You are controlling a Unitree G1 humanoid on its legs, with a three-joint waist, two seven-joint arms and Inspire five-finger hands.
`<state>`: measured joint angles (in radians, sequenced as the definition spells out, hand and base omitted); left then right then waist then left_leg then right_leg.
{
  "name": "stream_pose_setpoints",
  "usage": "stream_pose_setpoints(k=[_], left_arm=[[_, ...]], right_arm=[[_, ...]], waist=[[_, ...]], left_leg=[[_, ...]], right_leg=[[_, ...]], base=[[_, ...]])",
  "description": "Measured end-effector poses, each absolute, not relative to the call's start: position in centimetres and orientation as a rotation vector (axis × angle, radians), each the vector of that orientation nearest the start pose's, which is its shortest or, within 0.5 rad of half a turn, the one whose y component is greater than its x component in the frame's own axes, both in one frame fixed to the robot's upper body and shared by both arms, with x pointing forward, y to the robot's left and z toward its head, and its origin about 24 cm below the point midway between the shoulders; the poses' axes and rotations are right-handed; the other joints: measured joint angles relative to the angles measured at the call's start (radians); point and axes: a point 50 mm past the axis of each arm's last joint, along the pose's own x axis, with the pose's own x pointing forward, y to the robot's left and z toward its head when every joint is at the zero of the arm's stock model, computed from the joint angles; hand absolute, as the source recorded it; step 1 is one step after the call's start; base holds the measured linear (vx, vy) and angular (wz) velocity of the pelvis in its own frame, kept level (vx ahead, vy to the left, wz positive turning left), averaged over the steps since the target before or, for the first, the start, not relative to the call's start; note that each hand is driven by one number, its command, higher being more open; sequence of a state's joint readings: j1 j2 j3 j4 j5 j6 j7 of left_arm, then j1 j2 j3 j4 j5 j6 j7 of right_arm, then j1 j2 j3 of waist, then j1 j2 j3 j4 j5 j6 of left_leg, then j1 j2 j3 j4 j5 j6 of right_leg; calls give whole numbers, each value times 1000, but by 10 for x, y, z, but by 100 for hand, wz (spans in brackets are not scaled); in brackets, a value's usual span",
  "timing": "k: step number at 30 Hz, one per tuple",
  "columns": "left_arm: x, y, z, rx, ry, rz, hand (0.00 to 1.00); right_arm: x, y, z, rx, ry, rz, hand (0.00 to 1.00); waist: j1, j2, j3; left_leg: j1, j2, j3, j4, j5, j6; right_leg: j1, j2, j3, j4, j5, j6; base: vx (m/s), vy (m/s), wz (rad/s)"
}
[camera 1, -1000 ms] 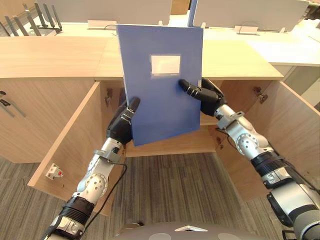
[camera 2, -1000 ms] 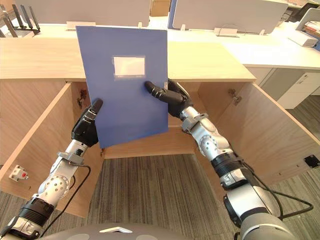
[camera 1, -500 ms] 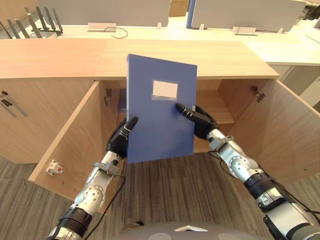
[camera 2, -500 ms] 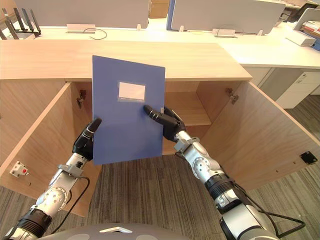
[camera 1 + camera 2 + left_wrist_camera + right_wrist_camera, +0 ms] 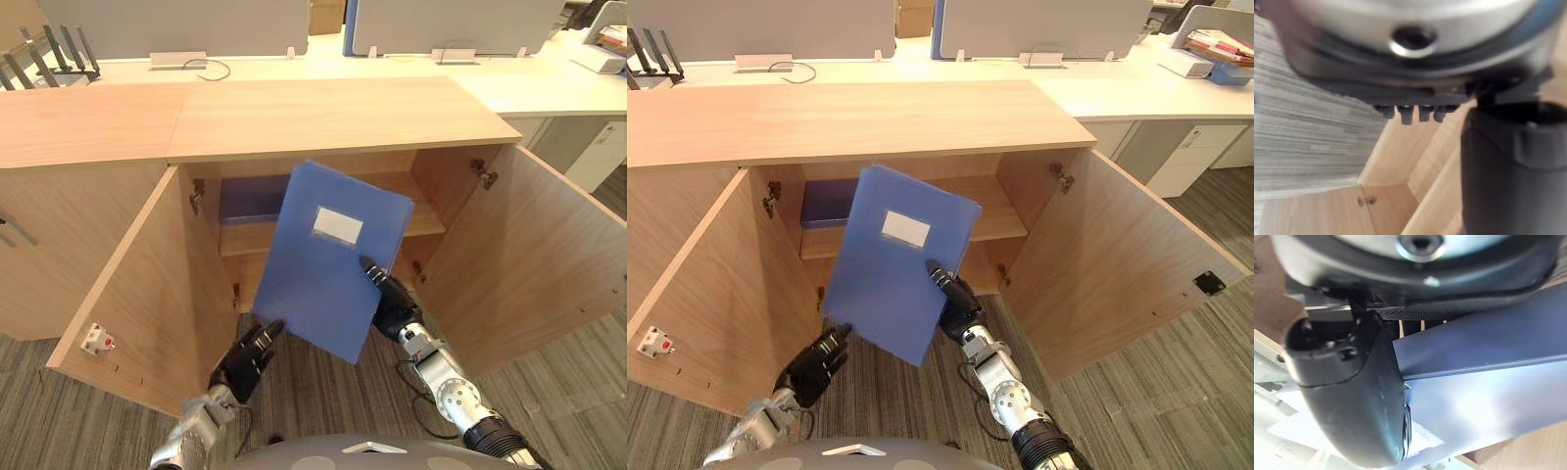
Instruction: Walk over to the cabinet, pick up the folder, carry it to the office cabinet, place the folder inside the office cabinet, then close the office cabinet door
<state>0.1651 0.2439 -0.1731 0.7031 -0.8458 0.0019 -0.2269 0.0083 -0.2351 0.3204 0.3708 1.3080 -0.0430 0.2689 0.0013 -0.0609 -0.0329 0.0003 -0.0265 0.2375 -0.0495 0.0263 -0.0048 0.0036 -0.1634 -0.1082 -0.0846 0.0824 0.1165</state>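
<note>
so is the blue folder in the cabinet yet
Out: the flat blue folder hangs tilted before the open wooden cabinet, held by the right robot hand.

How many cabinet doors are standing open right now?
2. The left door is swung out on the robot's left and the right door on its right, flanking the blue folder. None seems hidden.

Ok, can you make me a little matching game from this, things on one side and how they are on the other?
1 folder
2 right cabinet door
3 right robot hand
4 left robot hand

A at the folder's lower corner
B swung wide open
C blue, tilted before the cabinet
D thumb on the folder's front

Pairs: 1-C, 2-B, 3-D, 4-A
</note>
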Motion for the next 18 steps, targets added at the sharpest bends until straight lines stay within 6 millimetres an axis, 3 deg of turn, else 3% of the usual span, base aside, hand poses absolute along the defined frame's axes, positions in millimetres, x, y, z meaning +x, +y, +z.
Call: stream_pose_setpoints(k=[3, 6, 18], left_arm=[[118, 202, -135, -575, 851, 189, 100], [115, 204, -137, -596, 853, 243, 100], [110, 211, -140, -658, 826, 376, 100]], right_arm=[[227, -123, -17, 1209, 221, 231, 0], [231, -116, -5, 1263, 143, 255, 0], [235, -125, -3, 1336, 69, 165, 0]], waist=[[-8, 12, 13], [-5, 14, 14], [-4, 23, 23]], left_leg=[[13, 0, -12, -23, 4, -5], [12, 1, -16, -25, 4, -7], [21, 4, -24, -24, 7, 1]], right_leg=[[-2, 0, 0, 0, -2, 2], [-1, 1, -6, 0, -3, 2], [8, 8, -12, 1, 0, 8]], base=[[-65, -5, -10], [-18, -6, 3], [8, -4, 1]])
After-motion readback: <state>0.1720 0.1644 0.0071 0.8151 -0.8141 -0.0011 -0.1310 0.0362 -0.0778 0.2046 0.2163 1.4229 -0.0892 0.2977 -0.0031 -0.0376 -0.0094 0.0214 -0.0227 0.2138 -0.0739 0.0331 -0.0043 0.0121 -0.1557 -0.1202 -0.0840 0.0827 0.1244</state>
